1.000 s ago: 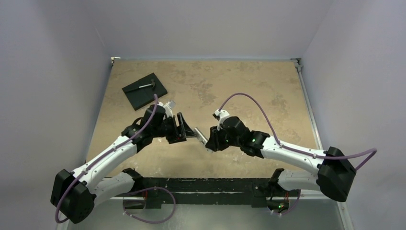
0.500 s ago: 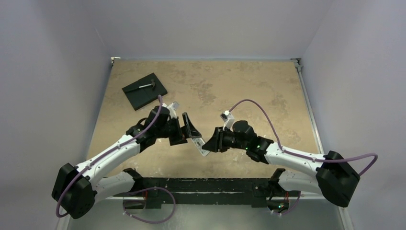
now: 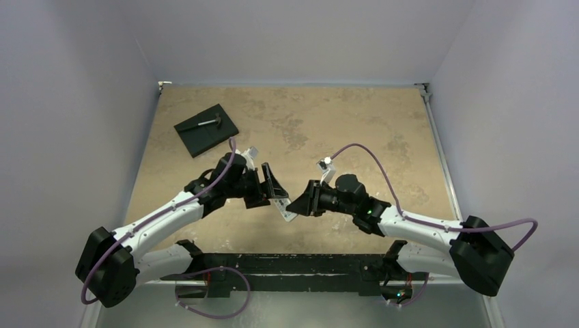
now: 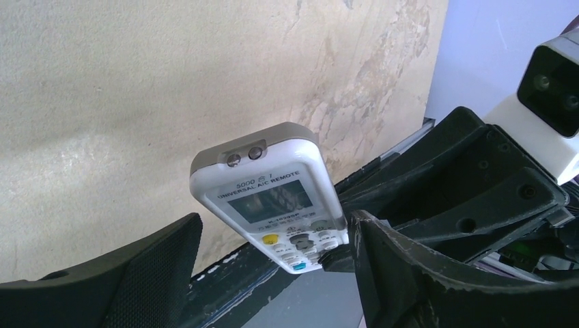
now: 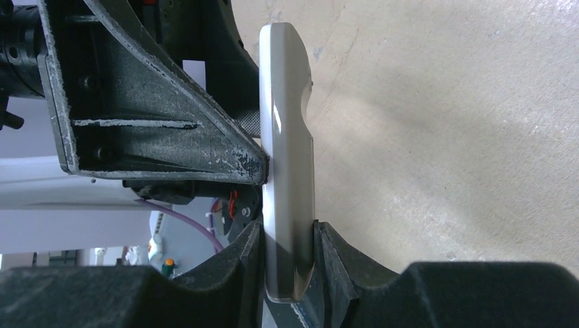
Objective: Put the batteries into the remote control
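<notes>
the right claw (image 5: 289,249) is clenched on the button end of the white a/c remote control (image 4: 266,198), up off the surface (image 3: 328,123), and the left claw (image 4: 273,222) stands released, its fingers flanking that remote.

Glossy plastic remote control (image 5: 287,157), mottled matt tabletop (image 5: 444,137).

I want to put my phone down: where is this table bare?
The far right of the table, and the far strip right of the black slab, lie bare. It is crowded near the middle, where the left gripper and the right gripper meet at the remote.
</notes>
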Motion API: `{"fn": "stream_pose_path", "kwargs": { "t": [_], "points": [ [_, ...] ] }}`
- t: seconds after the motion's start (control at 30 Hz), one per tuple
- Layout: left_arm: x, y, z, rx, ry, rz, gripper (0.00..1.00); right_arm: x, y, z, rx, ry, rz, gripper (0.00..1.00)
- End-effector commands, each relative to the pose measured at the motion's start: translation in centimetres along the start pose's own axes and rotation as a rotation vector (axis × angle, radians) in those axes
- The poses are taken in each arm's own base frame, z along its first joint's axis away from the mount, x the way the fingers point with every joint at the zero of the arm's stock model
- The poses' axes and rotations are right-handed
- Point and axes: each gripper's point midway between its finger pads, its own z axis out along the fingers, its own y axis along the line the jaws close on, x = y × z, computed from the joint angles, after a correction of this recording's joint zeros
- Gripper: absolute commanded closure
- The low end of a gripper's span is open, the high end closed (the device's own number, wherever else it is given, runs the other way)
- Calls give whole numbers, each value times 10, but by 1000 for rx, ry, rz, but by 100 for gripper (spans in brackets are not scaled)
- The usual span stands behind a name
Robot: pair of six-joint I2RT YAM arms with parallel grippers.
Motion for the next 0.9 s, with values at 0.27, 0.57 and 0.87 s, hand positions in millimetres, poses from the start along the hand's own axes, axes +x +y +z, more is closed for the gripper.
{"fn": "stream_pose_path", "kwargs": {
  "t": [0.27,0.57,0.87],
  "points": [
    [-5,-9,8,43,-27,-31,30,-22,14,-3,-37,-97,-26,100],
    [-5,-10,10,40,-27,-52,34,-33,10,-3,11,-142,-60,100],
    [-8,-9,12,31,-43,-85,34,-40,18,-4,2,-155,-93,100]
  ]
}}
